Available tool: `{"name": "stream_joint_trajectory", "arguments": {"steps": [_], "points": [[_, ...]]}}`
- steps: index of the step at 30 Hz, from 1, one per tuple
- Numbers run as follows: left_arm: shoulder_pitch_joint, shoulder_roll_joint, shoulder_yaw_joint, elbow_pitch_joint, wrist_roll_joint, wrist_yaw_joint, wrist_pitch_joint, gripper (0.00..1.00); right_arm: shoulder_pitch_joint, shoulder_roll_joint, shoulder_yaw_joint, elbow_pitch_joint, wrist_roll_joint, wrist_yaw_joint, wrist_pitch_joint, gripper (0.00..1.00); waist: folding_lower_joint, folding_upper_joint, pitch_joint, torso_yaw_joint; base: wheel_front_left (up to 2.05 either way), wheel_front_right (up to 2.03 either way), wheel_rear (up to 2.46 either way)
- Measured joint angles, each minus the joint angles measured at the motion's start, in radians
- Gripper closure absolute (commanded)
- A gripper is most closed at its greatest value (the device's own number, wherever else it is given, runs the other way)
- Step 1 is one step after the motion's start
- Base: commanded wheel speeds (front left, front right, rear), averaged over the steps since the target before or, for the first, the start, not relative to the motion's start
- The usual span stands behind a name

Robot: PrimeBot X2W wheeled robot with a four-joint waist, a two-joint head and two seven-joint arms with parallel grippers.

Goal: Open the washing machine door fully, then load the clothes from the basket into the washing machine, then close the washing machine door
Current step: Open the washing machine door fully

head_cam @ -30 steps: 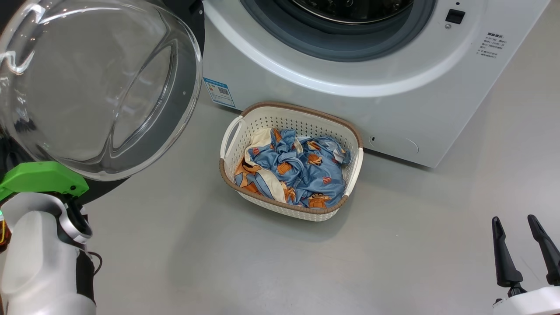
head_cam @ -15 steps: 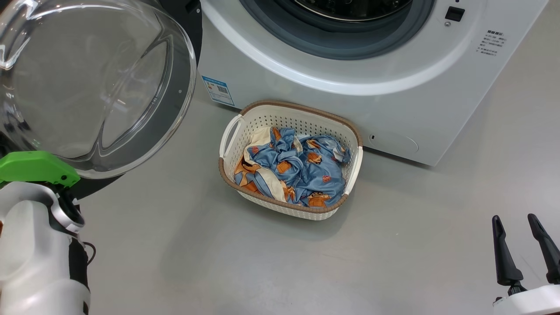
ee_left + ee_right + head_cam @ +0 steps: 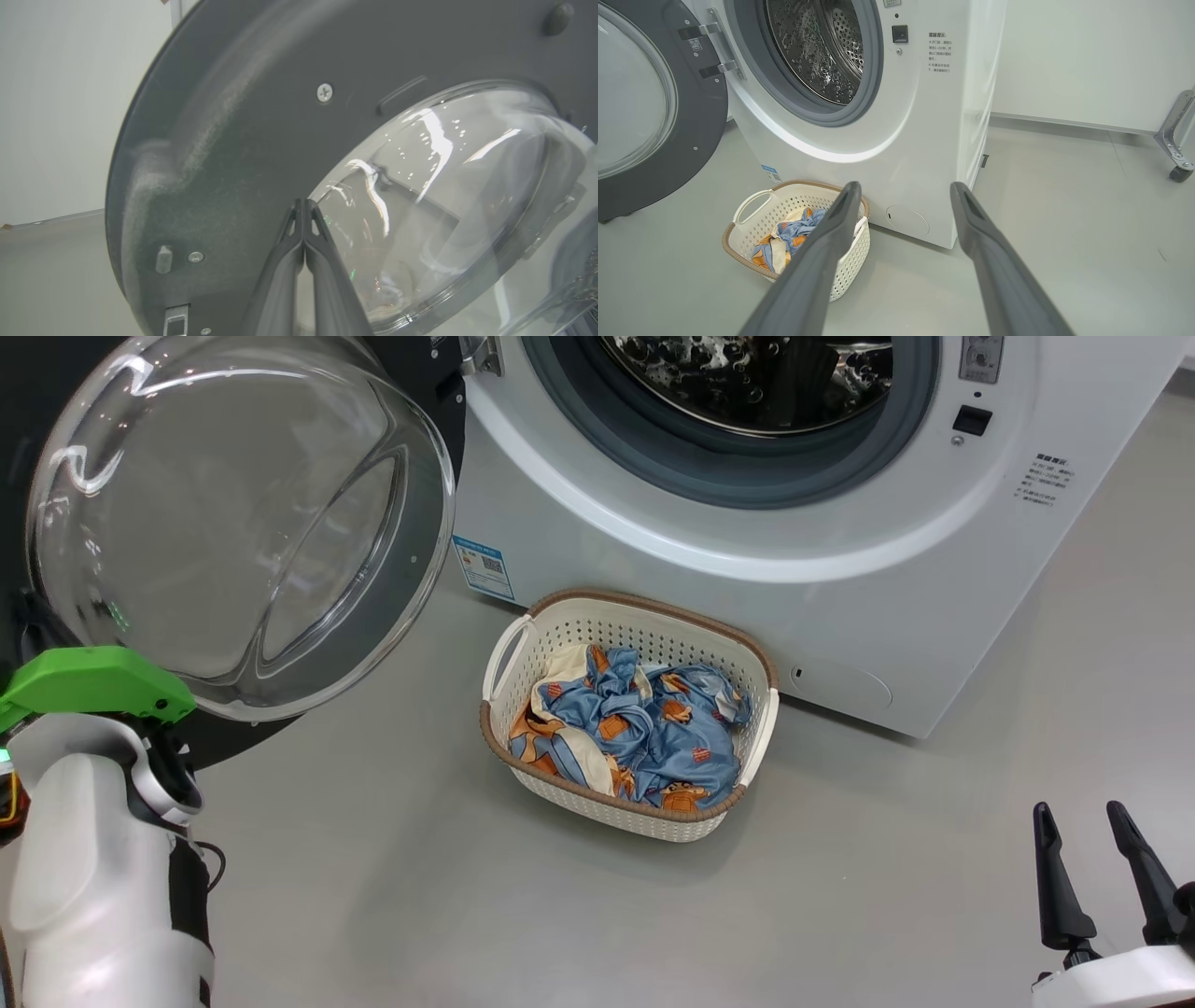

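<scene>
Fingers pressed together, the left gripper (image 3: pixel 304 203) is leaning, apparently touching, on the swung-open washing machine door (image 3: pixel 233 523), on its inner rim; a steady outward push suits here. The right gripper (image 3: pixel 1078 807) is hanging spread and empty, and the clothes (image 3: pixel 635 728) are lying in the basket (image 3: pixel 644 611).

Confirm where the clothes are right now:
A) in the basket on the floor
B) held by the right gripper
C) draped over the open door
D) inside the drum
A: the clothes lie bunched in the basket on the floor in front of the washing machine, and the right gripper is open with nothing in it.
</scene>
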Motion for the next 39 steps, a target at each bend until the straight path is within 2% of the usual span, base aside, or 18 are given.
{"name": "stream_joint_trajectory", "arguments": {"steps": [5, 6, 8, 9, 10, 11, 13, 20, 28, 31, 39], "points": [[0.048, -0.003, 0.002, -0.060, 0.000, -0.026, 0.000, 1.00, 0.000, 0.013, 0.019, 0.006, 0.000, 0.000, 0.000, 0.00, 0.0000, 0.0000, -0.039, 0.008, 0.00, 0.00, 0.00], [0.061, -0.003, 0.002, -0.073, 0.000, -0.036, 0.000, 0.92, 0.000, 0.017, 0.023, 0.007, 0.000, 0.000, 0.000, 0.00, 0.0000, 0.0000, -0.046, 0.009, 0.00, 0.00, 0.00], [0.087, -0.003, 0.002, -0.104, 0.000, -0.049, 0.000, 0.62, 0.000, 0.024, 0.031, 0.008, 0.000, 0.000, 0.000, 0.00, 0.0000, 0.0000, -0.061, 0.008, 0.00, 0.00, 0.00], [0.100, -0.003, 0.002, -0.122, 0.000, -0.059, 0.000, 0.62, 0.000, 0.027, 0.035, 0.008, 0.000, 0.000, 0.000, 0.00, 0.0000, 0.0000, -0.067, 0.006, 0.00, 0.00, 0.00], [0.113, -0.003, 0.003, -0.142, 0.000, -0.067, 0.000, 0.49, 0.000, 0.030, 0.038, 0.008, 0.000, 0.000, 0.000, 0.00, 0.0000, 0.0000, -0.073, 0.002, 0.00, 0.00, 0.00], [0.126, -0.003, 0.004, -0.162, 0.000, -0.075, 0.000, 0.26, 0.000, 0.031, 0.040, 0.008, 0.000, 0.000, 0.000, 0.00, 0.0000, 0.0000, -0.077, -0.002, 0.00, 0.00, 0.00], [0.153, -0.002, 0.006, -0.203, 0.000, -0.087, 0.000, 0.00, 0.000, 0.033, 0.046, 0.007, 0.000, 0.000, 0.000, 0.00, 0.0000, 0.0000, -0.084, -0.016, 0.00, 0.00, 0.00], [0.266, -0.003, -0.018, -0.323, 0.016, -0.137, 0.000, 0.00, -0.001, 0.035, 0.059, -0.004, -0.004, 0.000, 0.000, 0.00, 0.0000, 0.0000, -0.104, -0.090, 0.00, 0.00, 0.00], [0.372, -0.006, -0.135, -0.433, 0.055, -0.212, 0.000, 0.00, -0.001, 0.038, 0.069, -0.020, -0.018, 0.000, 0.000, 0.00, 0.0000, 0.0000, -0.117, -0.190, 0.00, 0.00, 0.00], [0.410, -0.006, -0.164, -0.464, 0.051, -0.228, 0.000, 0.00, -0.002, 0.037, 0.077, -0.025, -0.022, 0.000, 0.000, 0.00, 0.0000, 0.0000, -0.121, -0.231, 0.00, 0.00, 0.00], [0.539, -0.006, -0.191, -0.499, 0.053, -0.229, 0.000, 0.00, -0.027, 0.039, 0.094, -0.050, -0.031, 0.000, 0.000, 0.00, 0.0000, 0.0000, -0.125, -0.341, 0.00, 0.00, 0.00]]}}
